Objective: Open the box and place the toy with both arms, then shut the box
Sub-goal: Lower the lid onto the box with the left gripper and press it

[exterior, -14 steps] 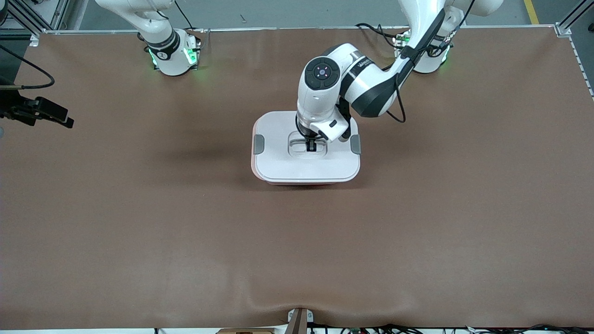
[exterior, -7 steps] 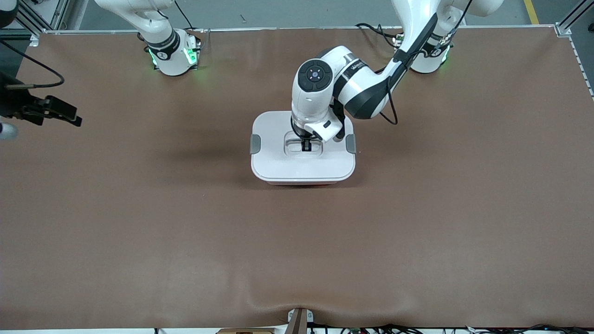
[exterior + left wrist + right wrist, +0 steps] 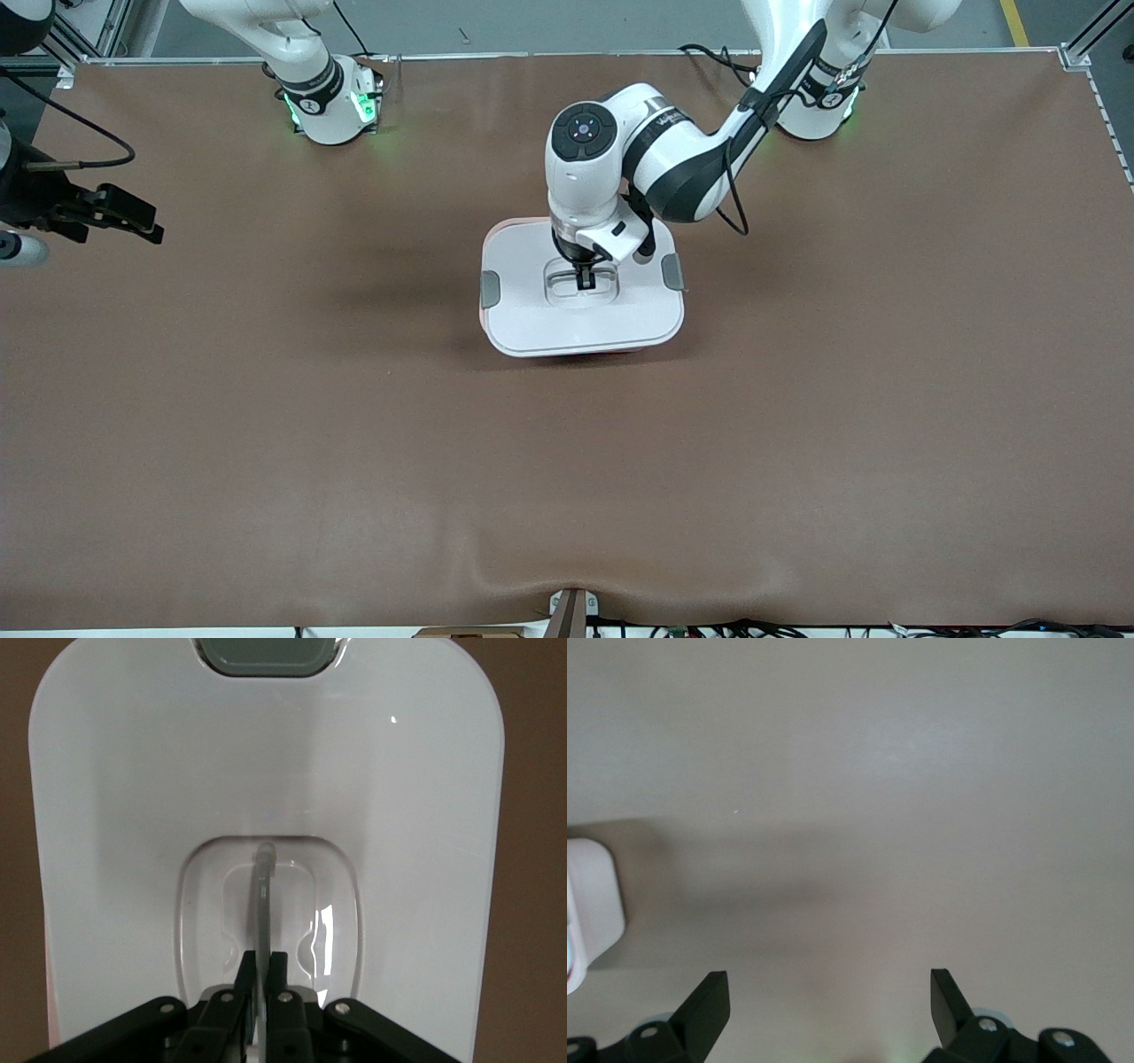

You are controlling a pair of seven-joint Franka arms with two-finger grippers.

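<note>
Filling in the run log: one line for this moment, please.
left gripper: jaws shut on white lid's recessed centre handle | right gripper: jaws open, waiting over brown table

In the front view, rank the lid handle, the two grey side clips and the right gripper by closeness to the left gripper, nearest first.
1. Lid handle: pinched in the shut left gripper, mid-lid.
2. Grey clip, toward the left arm's end.
3. Grey clip, toward the right arm's end; nearly level with the other clip.
4. Right gripper: open, at the right arm's end of the table.

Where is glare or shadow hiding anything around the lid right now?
Left wrist view: small glints on the lid and in the handle recess, with the thin handle clear between the left gripper fingers. Front view: soft shadow on the table beside the box, hiding nothing.
</note>
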